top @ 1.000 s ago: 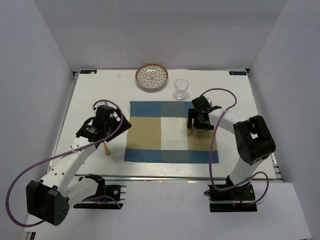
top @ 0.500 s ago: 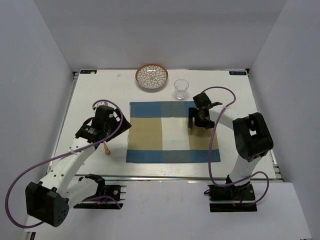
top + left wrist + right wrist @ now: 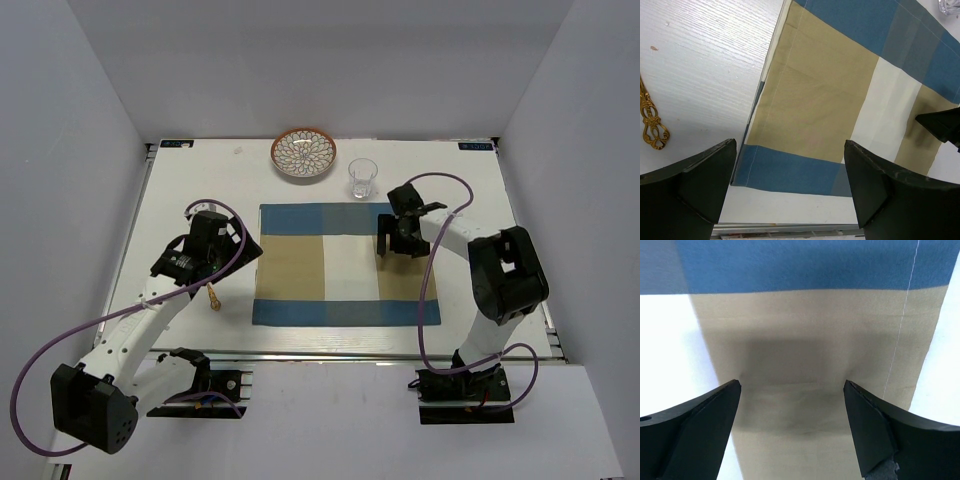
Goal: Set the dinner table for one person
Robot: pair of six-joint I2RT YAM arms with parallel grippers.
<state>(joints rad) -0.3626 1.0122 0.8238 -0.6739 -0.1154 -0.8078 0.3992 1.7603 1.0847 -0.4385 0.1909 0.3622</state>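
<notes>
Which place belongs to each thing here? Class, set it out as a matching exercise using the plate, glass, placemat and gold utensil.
Things
1 plate
2 glass
3 placemat
4 gold utensil

Places
A on the bare dinner table, left of the placemat
B spread across the middle
C by the far edge, left of the glass
D just past the placemat's far edge, right of the plate

Pairs: 1-C, 2-D, 3-B, 4-A

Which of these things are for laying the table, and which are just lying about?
For the job: dinner table, striped placemat, patterned dish, glass, gold utensil.
Not part of it: purple cable, corner label.
</notes>
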